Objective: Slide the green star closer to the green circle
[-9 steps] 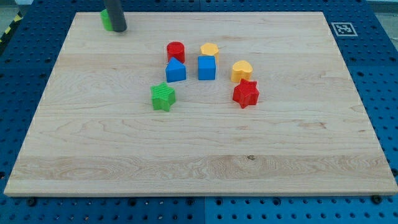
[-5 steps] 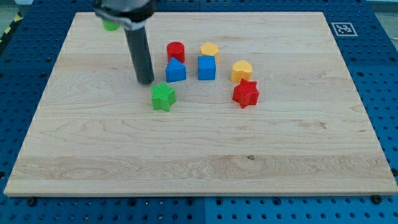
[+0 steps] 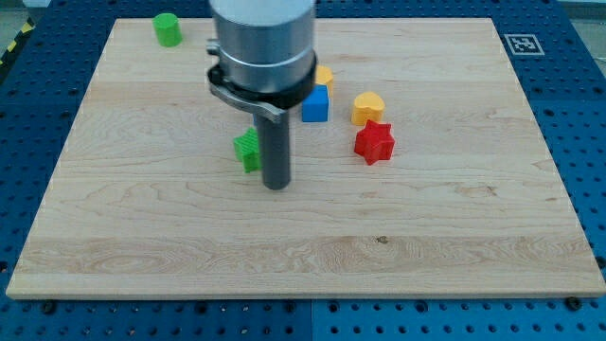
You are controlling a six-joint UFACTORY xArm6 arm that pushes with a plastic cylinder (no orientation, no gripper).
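The green star (image 3: 247, 151) lies near the board's middle, partly hidden behind my rod. My tip (image 3: 276, 185) rests on the board just to the view's right and bottom of the star, close to it; I cannot tell whether they touch. The green circle (image 3: 168, 28) stands far off at the board's top left corner.
A blue cube (image 3: 315, 102), a yellow block (image 3: 324, 75), a yellow block (image 3: 367, 107) and a red star (image 3: 374, 142) lie to the right of my rod. The arm's grey body hides the blocks behind it. A marker tag (image 3: 519, 43) sits at the top right corner.
My tip has moved from the top left by the green circle, past the star's upper left, down to the star's lower right. The arm now covers the red and blue blocks.
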